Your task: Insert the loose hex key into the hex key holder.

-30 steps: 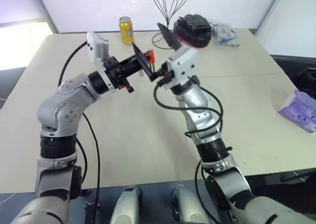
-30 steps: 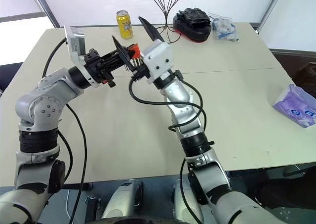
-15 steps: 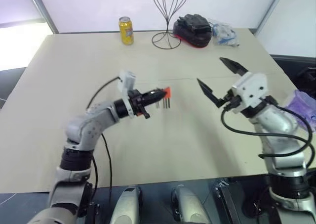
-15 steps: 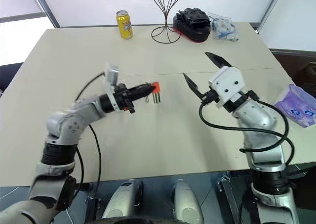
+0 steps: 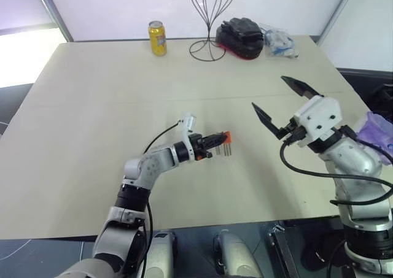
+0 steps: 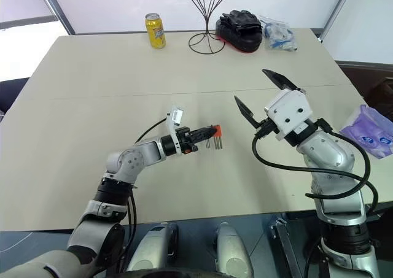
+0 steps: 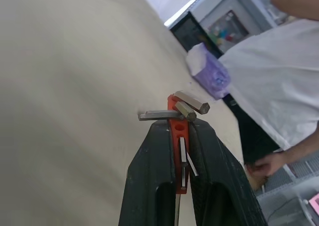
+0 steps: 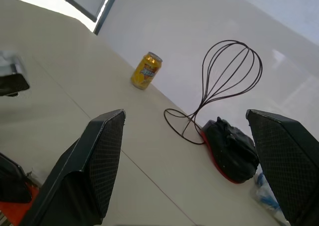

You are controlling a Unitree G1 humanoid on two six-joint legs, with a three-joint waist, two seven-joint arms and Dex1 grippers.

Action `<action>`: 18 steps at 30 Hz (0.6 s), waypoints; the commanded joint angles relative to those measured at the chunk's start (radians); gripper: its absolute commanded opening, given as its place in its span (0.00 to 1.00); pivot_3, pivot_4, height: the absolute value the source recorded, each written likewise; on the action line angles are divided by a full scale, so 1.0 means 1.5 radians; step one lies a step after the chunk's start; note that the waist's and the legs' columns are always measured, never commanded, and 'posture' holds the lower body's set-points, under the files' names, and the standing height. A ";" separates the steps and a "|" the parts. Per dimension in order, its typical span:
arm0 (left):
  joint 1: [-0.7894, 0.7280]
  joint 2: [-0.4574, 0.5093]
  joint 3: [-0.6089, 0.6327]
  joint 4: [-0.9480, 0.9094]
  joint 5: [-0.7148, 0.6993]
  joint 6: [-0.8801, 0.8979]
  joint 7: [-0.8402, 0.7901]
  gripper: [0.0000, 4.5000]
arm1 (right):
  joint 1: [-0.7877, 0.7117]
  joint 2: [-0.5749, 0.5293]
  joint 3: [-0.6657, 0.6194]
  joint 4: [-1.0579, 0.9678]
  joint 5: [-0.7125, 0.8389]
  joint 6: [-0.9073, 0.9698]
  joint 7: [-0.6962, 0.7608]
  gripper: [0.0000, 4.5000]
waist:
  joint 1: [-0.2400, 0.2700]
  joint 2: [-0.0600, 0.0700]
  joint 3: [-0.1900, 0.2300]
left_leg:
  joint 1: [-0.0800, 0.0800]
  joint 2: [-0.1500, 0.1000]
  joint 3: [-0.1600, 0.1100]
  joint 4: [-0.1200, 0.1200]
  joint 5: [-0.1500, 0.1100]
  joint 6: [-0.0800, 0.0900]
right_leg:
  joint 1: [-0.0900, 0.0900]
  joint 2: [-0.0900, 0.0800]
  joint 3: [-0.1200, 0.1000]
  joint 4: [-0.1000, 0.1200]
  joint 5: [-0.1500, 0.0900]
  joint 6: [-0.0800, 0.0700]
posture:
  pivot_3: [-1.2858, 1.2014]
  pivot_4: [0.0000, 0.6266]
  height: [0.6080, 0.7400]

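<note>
holder (image 5: 225,137) lowered near table (image 5: 92,106), left gripper (image 5: 215,139) clamped on it | right gripper (image 5: 279,101) pulled away beside holder, wide open, empty | I judge key inserted

No text or label is legible on anything.

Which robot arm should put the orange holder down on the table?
Probably the left. Its gripper is already shut on the holder and hangs low over the table. The right gripper is open, holds nothing, and is off to the side, higher up.
</note>
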 commanded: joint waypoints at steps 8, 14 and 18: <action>-0.017 0.055 0.038 0.049 0.068 -0.054 -0.003 0.99 | -0.014 0.002 0.019 -0.009 -0.017 -0.012 -0.005 0.90 | -0.002 0.000 0.000 | 0.001 0.000 0.000 0.000 0.000 0.000 | 0.001 0.000 0.000 0.000 0.000 0.000 | 0.52 0.24 1.00; -0.008 0.150 0.043 -0.055 0.086 -0.086 -0.054 0.99 | -0.027 -0.019 0.009 0.024 -0.002 -0.012 0.024 0.90 | -0.002 0.000 0.000 | 0.005 0.001 -0.001 -0.001 0.000 0.000 | 0.003 0.001 0.001 0.000 0.000 0.000 | 0.52 0.24 1.00; 0.017 0.229 0.030 -0.159 0.087 -0.083 -0.116 0.99 | -0.035 -0.066 -0.003 0.067 0.023 -0.005 0.085 0.90 | 0.002 0.000 0.000 | 0.004 0.002 -0.001 -0.001 0.000 0.000 | 0.003 -0.001 0.001 0.000 0.000 0.000 | 0.52 0.24 1.00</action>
